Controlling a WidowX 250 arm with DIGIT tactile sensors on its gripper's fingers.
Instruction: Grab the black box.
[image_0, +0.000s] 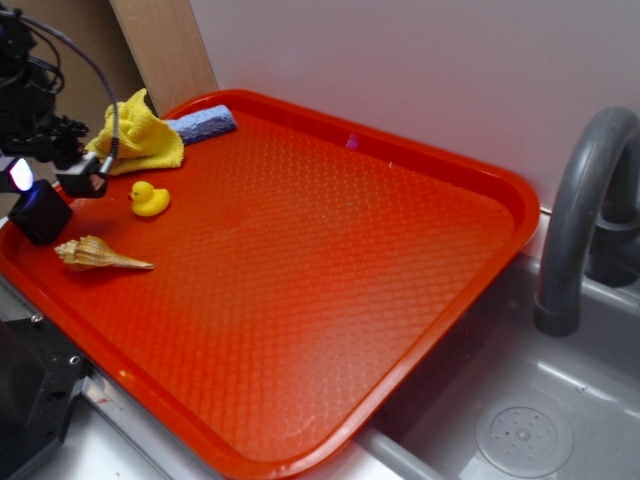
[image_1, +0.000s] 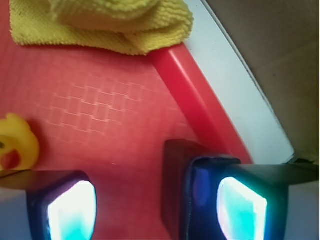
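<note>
My gripper (image_1: 155, 200) hung low at the tray's (image_0: 400, 300) far-left edge, jaws spread wide and holding nothing. The black box (image_1: 175, 190) sat on the tray by the rim, off-centre: pressed against the inner side of my right jaw, not between the two. The box sat out right, so I needed a shift right before closing.

Most of the red tray (image_0: 330, 280) lies bare, from the centre to the lower right of the exterior frame. The clutter sits in the upper left: yellow cloth (image_0: 135, 135), blue sponge (image_0: 205, 124), rubber duck (image_0: 150, 199), seashell (image_0: 100, 255) and black box (image_0: 40, 217) close together. In the wrist view the tray's raised rim (image_1: 200, 100) hems the box on the right.
</note>
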